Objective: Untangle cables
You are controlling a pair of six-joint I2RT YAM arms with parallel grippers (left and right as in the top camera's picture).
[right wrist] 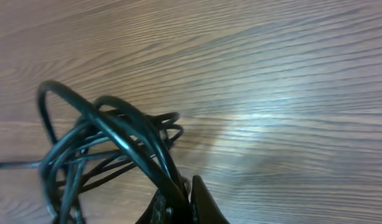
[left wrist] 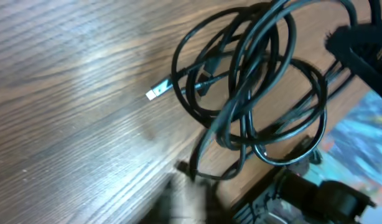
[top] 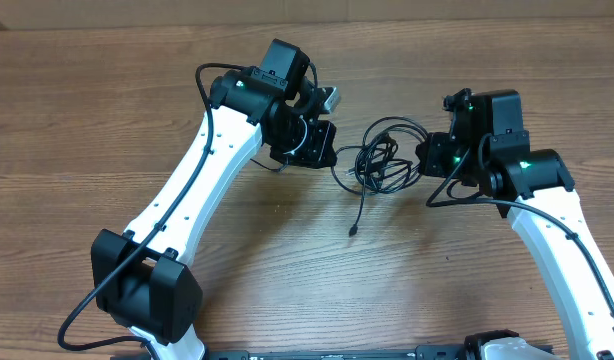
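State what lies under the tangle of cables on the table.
Bare wooden table shows through the loops of the cables; nothing else is visible beneath. Where the right gripper pinches a loop, it hides what is below.

A brown wooden table (top: 77,110) with fine, dark grain running left to right fills nearly every view. A pale beige strip (top: 107,12) lies along the overhead view's top edge. Soft overhead light leaves a whitish sheen (right wrist: 265,118) on the wood.

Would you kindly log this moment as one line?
cables: tangled loops | right gripper: shut on cables | left gripper: beside cables, state unclear
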